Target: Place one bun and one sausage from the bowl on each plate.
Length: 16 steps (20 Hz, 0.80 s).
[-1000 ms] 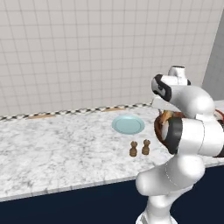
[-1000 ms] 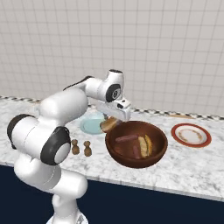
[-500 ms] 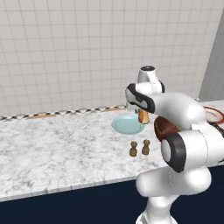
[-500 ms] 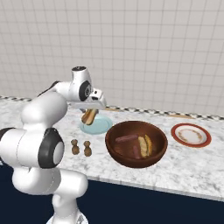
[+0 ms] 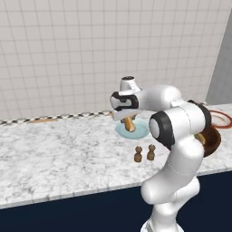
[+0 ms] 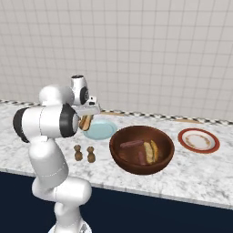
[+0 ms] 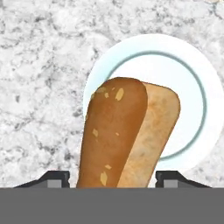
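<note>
1. Golden-tan bun point(image 7: 127, 131) hangs clamped in the tool point(image 7: 113, 177), directly over the pale blue plate point(image 7: 205, 92); the two dark fingertips point(image 7: 54, 177) stand on either side of its near end, so the tool is clenched on it.
2. Judging by the task, the step in hand is delivering the first bun to this plate. The bun is off the plate and looks a little above it; how high is hard to tell.
3. Next move, as I read it: lower the bun until it rests within the plate's rim, then let go. In the hand view the bun sits toward one side of the plate, so a small shift toward the centre may help keep it from overhanging.
4. Seen from the right base camera, the arm is folded back on itself, with the tool point(image 6: 86, 119) pointing down at the marble table point(image 6: 200, 175) over the plate point(image 6: 102, 130).
5. Still to be served: the brown bowl point(image 6: 119, 157) holds a second bun point(image 6: 154, 149) and two sausages point(image 6: 132, 144), and the red-rimmed plate point(image 6: 187, 136) beyond it is bare.
6. Two small brown shakers point(image 6: 84, 154) stand just in front of the blue plate, near the tool's path; a low swing could knock them.
</note>
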Available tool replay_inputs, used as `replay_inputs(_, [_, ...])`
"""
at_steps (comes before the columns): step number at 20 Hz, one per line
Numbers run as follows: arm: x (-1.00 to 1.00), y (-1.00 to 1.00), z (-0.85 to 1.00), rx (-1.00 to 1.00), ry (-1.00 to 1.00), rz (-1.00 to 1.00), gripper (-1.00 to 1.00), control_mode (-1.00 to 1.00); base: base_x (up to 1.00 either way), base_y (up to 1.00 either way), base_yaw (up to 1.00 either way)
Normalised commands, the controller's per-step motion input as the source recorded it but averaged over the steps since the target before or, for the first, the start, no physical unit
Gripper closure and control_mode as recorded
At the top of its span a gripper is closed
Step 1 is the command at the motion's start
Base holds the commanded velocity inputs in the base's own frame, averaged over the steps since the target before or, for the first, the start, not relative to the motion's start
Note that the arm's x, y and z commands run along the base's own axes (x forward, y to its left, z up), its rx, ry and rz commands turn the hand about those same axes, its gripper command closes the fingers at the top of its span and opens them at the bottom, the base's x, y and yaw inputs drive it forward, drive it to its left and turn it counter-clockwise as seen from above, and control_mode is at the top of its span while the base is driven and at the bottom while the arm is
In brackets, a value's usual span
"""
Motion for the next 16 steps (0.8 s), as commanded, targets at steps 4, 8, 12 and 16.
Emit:
replay_inputs(4, [0.49,0.0,-0.62,-0.01,0.03,0.0,1.0,-1.0,0.0,0.0,0.0])
replay_inputs(8, [0.38,-0.02,-0.64,0.03,0.0,0.0,1.0,-1.0,0.0,0.0,0.0])
replay_inputs(12, [0.39,0.0,-0.38,0.05,0.0,0.0,1.0,-1.0,0.0,0.0,0.0])
replay_inputs(16, [0.03,0.0,-0.01,0.0,0.0,0.0,1.0,-1.0,0.0,0.0,0.0])
